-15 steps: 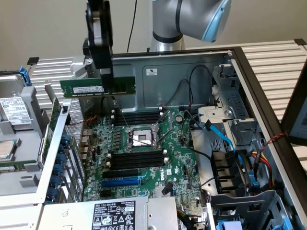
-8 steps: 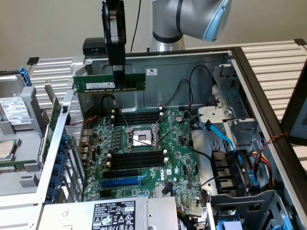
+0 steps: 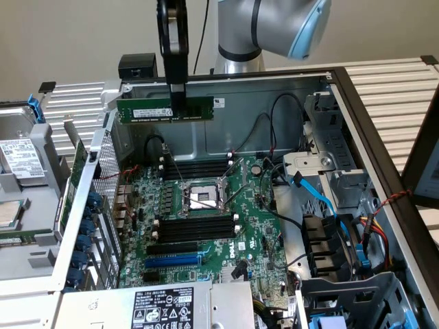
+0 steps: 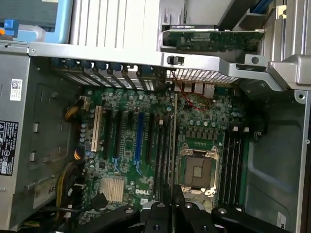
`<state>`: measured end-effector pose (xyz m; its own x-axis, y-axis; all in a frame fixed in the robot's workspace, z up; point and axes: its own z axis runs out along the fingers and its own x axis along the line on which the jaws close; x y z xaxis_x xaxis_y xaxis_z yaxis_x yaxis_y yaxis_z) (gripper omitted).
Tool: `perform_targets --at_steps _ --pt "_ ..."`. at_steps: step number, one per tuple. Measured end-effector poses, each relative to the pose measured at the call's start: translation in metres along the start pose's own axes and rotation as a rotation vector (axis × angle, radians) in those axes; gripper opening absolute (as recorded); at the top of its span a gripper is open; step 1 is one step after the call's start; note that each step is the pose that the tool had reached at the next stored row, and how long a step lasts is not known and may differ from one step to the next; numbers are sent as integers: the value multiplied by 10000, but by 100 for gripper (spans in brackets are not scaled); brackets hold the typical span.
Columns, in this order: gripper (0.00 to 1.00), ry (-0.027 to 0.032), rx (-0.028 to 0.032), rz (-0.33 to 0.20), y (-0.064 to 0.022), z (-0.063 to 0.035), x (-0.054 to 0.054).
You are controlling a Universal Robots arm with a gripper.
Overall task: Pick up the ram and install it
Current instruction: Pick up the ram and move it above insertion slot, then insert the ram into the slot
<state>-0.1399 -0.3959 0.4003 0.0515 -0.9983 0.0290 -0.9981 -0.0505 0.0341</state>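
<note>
We see the gripper (image 3: pixel 177 110) pinched nearly closed on the ram (image 3: pixel 144 110), fingers clamping its 2 flat faces just off mid-length. The ram hangs level, long edges parallel w/ the case rear wall (image 3: pixel 240 89), up by that wall's top rim & well above the motherboard (image 3: pixel 254 233). Under it there's open air down to the CPU socket (image 3: pixel 199 199) & 2 banks of black memory slots (image 3: pixel 195 166), 1 each side of the socket. Black cables (image 3: pixel 273 116) loop near the ram's end on the exterior view's right. In wrist view the ram (image 4: pixel 173 145) runs edge-on, a thin line over the board.
</note>
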Motion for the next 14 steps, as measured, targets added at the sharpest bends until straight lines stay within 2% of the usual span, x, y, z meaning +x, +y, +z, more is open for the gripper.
perform_targets --at_steps 10,14 --pt "13 -69 3 -3 -189 27 8" --pt "13 -89 5 -3 -294 34 13"
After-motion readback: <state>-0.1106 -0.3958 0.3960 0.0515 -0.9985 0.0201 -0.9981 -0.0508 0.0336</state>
